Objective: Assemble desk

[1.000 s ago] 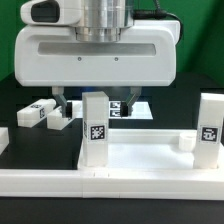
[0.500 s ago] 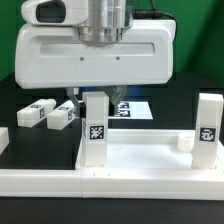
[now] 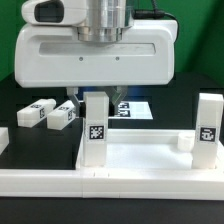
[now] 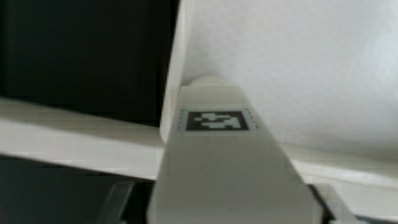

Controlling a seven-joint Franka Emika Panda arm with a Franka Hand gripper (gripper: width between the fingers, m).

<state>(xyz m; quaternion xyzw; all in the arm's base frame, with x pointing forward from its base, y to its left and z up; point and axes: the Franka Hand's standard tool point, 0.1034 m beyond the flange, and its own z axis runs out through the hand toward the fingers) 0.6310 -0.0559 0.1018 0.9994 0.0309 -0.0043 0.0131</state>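
Grip closed on upright leg (image 3: 95, 135)

My pincer (image 3: 95, 104) clamps that leg's sides, at the tabletop's (image 3: 145, 150) end toward the exterior view's left. A second leg (image 3: 209, 128) stands at its other end; two loose legs (image 3: 35, 112) lie on the black surface (image 3: 40, 145).

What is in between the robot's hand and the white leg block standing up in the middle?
Nothing that I can see. The hand is right at the top of the leg block, with one finger on each side of it, and they seem to be pinching it. There is no other part in between.
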